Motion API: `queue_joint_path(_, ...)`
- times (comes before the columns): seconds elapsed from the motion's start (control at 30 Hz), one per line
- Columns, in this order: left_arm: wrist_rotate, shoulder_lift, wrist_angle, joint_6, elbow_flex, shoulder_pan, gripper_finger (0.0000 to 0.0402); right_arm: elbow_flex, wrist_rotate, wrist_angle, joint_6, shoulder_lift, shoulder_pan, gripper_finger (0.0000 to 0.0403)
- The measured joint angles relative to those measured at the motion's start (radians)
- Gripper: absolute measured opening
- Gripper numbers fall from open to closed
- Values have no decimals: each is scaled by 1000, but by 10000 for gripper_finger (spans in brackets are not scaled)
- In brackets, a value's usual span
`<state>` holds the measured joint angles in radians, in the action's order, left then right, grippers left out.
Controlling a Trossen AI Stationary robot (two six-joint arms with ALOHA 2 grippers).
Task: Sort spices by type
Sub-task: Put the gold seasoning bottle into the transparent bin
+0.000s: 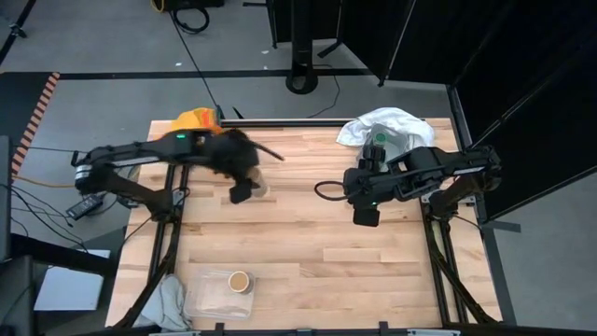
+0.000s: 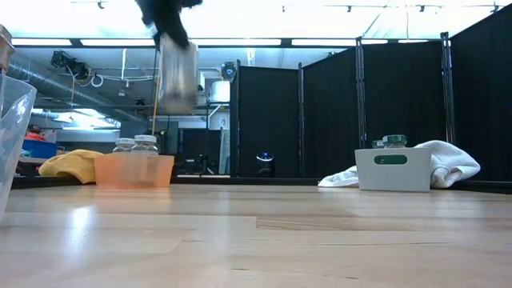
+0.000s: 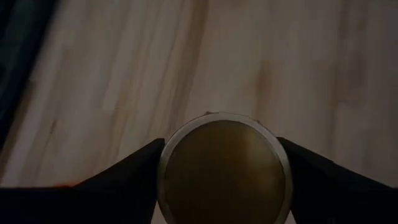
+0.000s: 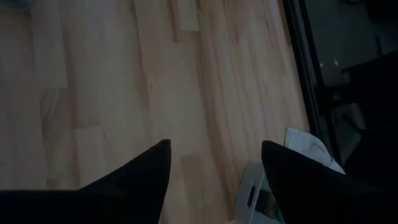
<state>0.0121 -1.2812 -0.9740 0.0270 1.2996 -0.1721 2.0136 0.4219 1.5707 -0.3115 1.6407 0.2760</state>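
Pale wooden table (image 1: 308, 233) fills the scene. At its near left, a clear tray (image 1: 219, 294) holds one tan-lidded jar (image 1: 240, 281). Farther back, the left gripper (image 3: 224, 177) clamps a second tan-lidded spice jar (image 3: 224, 168), lifted and motion-blurred. Rightward, the right gripper (image 4: 214, 180) hovers with fingers spread, empty, near the grey tray (image 2: 393, 169), which has white cloth (image 1: 392, 126) behind it.
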Motion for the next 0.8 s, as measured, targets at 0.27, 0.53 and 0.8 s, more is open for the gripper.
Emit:
queue_joint_path(0.27,-162,254,-64,330,44,234,277,0,10,-6,-4,-38,23,253)
queue_joint_path(0.53,-291,304,-160,614,42,581,277,0,24,-13,-10,-48,15,252)
queue_joint_path(0.8,-345,174,-181,793,35,878,277,0,23,-31,-38,-44,15,248)
